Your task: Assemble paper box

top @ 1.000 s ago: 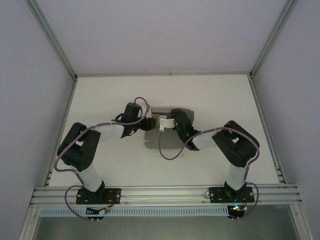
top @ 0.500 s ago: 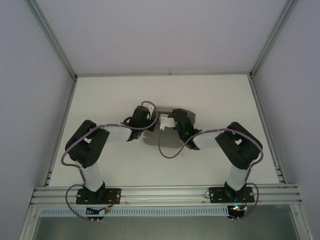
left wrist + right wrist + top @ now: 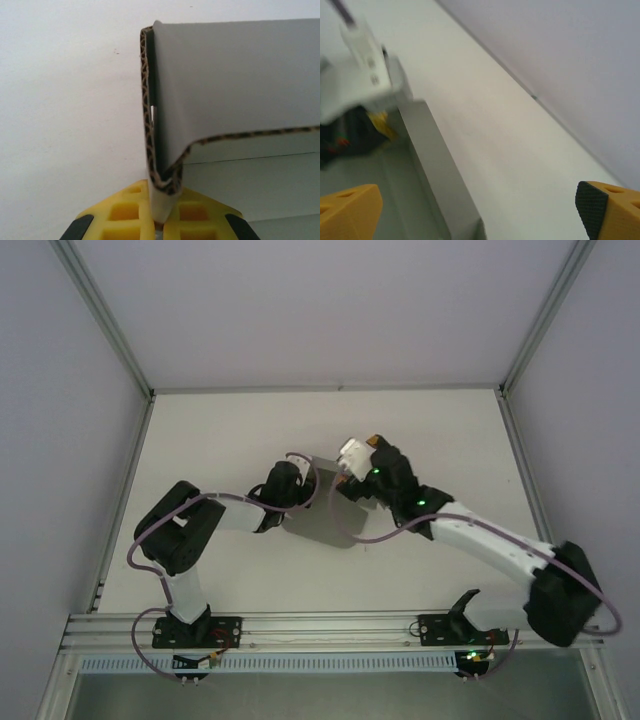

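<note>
The grey paper box (image 3: 325, 523) lies mid-table with its walls partly folded up. My left gripper (image 3: 304, 480) reaches in from the left and is shut on it. In the left wrist view the yellow fingers (image 3: 125, 212) of the left gripper (image 3: 162, 216) pinch a doubled flap at the left end of the paper box (image 3: 235, 85), its corrugated edge showing. My right gripper (image 3: 353, 454) hovers open over the box's far right corner. From the right wrist, that gripper (image 3: 477, 215) stands wide with nothing between its fingers, above a raised wall of the paper box (image 3: 427, 160).
The white table (image 3: 200, 440) is bounded by an aluminium frame and grey walls on three sides. The right arm stretches diagonally from its base (image 3: 455, 628) across the right half of the table. The left gripper (image 3: 357, 75) shows in the right wrist view.
The right gripper has opened, let go of the box and lifted toward the far side, its arm stretching out. The left gripper has shut on the box's left flap and shifted right.
</note>
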`<state>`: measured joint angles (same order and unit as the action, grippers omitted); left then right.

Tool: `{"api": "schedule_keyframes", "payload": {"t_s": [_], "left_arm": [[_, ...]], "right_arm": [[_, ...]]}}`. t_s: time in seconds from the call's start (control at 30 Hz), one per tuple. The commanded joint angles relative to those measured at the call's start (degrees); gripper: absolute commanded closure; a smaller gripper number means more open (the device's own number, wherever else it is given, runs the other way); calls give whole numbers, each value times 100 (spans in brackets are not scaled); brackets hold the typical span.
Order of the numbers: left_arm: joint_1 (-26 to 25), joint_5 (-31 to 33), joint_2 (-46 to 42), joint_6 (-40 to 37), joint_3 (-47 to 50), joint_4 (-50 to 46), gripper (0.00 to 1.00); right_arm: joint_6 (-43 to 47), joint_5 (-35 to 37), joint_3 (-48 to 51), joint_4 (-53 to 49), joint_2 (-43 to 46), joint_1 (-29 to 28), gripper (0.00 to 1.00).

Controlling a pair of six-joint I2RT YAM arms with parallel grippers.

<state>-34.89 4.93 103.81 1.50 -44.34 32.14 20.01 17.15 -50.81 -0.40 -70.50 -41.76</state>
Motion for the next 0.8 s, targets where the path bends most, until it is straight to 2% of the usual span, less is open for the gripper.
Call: {"api": "schedule_keyframes", "payload": {"t_s": [0.0,0.1,0.17,0.33,0.47,0.7,0.77], "left_arm": [[-125,-295,-107,-146,250,315,100],[-175,-479,-117,-102,535,811,100],[-198,-540,-91,-84,630,996,100],[-329,-440,60,-229,501,808,100],[-417,-300,163,-312,393,623,100],[-497,-249,284,-264,259,488,100],[-493,-279,304,-199,242,508,99]], "right_arm": [[-2141,-1075,-209,-1163,189,344,0],[-3072,-1940,-717,-1696,-126,1018,0],[-3141,-2744,-1028,-1895,-548,1406,0],[-2357,-3005,-1766,-2203,-1713,1464,0],[-2027,-2904,-2265,-2365,-2502,1450,1],[-1712,-3196,-2407,-2482,-3182,1440,8],[-1667,-3050,-2259,-2436,-3271,1434,9]]}}
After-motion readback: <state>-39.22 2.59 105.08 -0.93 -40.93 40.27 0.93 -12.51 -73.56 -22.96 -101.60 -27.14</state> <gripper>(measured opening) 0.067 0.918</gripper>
